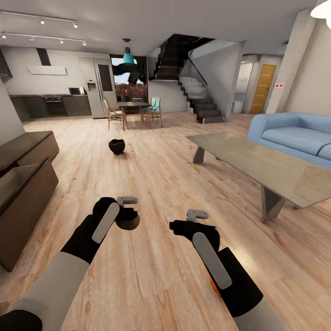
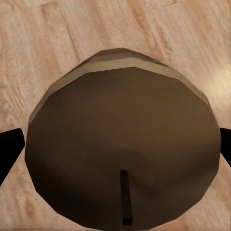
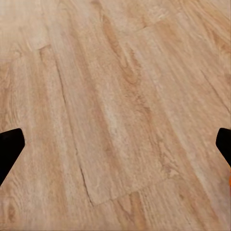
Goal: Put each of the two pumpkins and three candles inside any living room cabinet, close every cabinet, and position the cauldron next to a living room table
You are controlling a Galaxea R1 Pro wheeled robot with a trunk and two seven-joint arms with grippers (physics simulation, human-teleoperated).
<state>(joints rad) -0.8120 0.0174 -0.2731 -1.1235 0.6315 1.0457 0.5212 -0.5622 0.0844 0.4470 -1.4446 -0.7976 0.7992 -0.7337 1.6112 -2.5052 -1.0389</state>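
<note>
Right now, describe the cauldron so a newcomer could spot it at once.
Start at the long grey coffee table in front of the blue sofa. Look across the bare wood floor toward the dining chairs: the cauldron sits alone on the planks, apart from all furniture. It is a small, round, black pot, the only dark loose thing on that stretch of floor.

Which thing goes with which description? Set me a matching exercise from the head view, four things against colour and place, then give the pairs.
Things:
1. cauldron
2. sofa
3. cabinet
4. table

Descriptions:
a. light blue, at the right edge
b. grey top on angled legs, in front of the sofa
c. black, alone on the wood floor, mid-room
d. dark brown, low, along the left side

Pairs: 1-c, 2-a, 3-d, 4-b
</note>
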